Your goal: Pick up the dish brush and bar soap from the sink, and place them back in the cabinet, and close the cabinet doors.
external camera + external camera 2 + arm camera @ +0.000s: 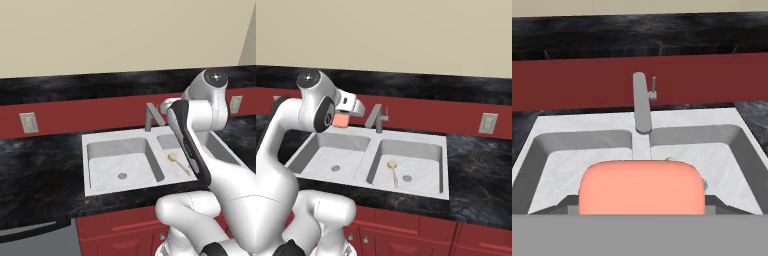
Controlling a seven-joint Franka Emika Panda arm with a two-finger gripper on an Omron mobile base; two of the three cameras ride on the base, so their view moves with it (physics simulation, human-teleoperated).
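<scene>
One bar soap [340, 120] gripped in the hand [342, 120] above the sink [371, 187]; lift it steadily, level, toward the cabinet.

Orange bar soap [642, 187] raised above the sink [443, 150]; dish brush [392, 171] in right basin
</scene>
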